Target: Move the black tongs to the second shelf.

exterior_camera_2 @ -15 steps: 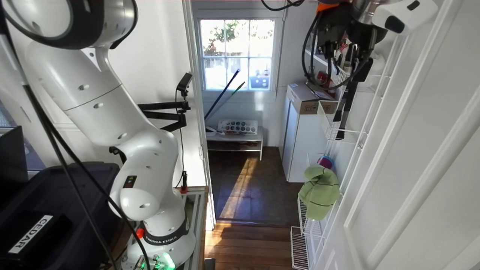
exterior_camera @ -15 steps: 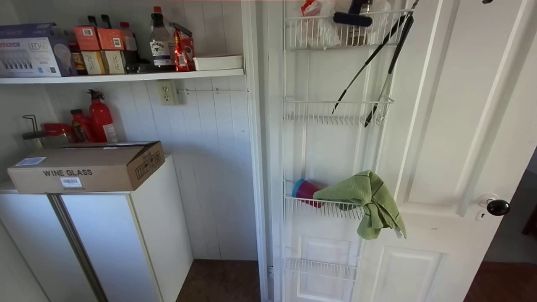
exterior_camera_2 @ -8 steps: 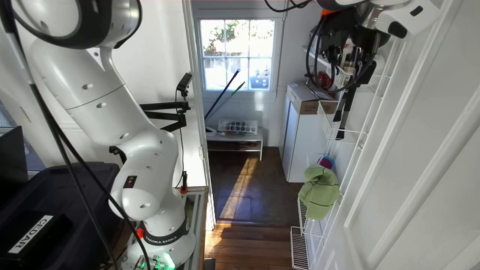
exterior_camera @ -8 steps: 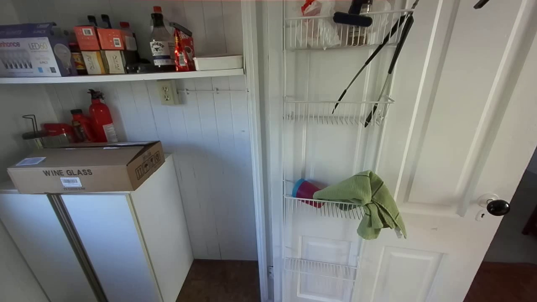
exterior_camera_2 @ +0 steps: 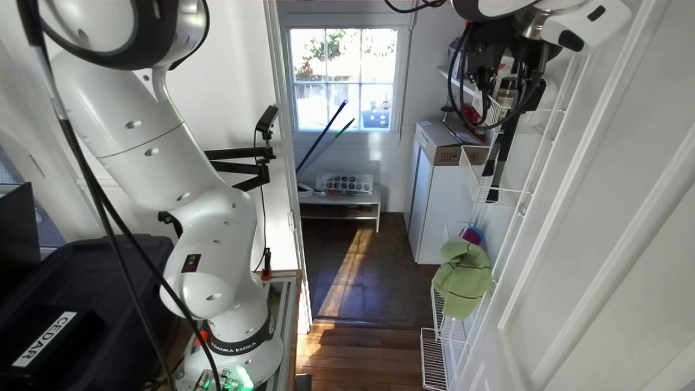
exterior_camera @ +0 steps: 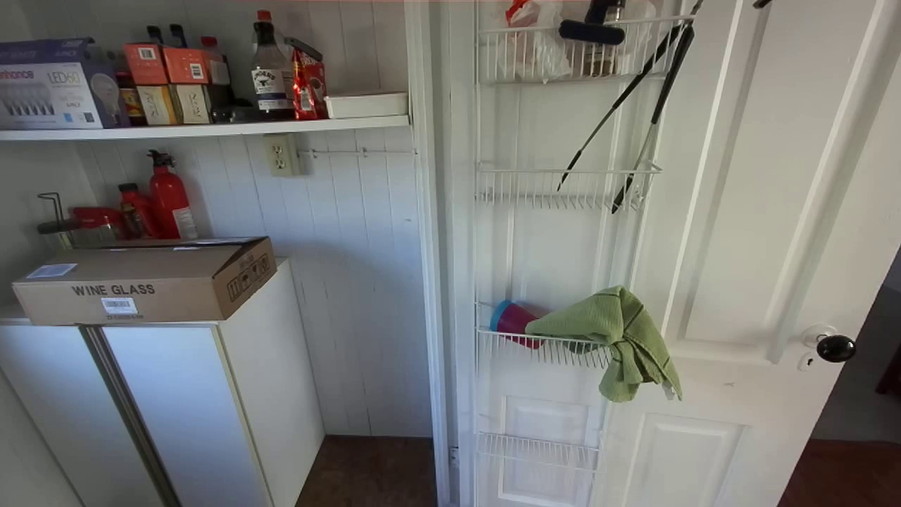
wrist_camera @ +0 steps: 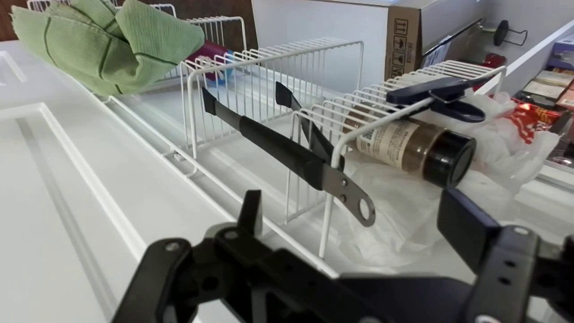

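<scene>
Against a white panelled door [exterior_camera: 795, 232] hangs a tall, narrow white wire rack [exterior_camera: 559, 352], and we see the long, slender black tongs [wrist_camera: 280, 147] slung at the end rim of its topmost white wire basket [wrist_camera: 381, 120]. In an exterior view their two arms slant down toward seven o'clock, tips level with the second shelf [exterior_camera: 528, 184], a shallow white wire basket; whether they touch it we cannot tell.

Our black two-fingered end effector [wrist_camera: 354, 211] is released, its fingers [wrist_camera: 468, 229] spread wide, gripping nothing. In the wrist view the tongs' metal joined end [wrist_camera: 350, 193] shows through the gap between them, so that end, not the tips, is nearer us; the depth between we cannot tell. From it the long axis runs off toward ten o'clock, while the fingers face each other from nine and three. We judge the coming grasp turns on that slant: a large wrist roll should let the pads meet across the metal. Between one and two o'clock, a black-capped jar of brown powder [wrist_camera: 410, 143] sits near, and we might nudge it.
</scene>
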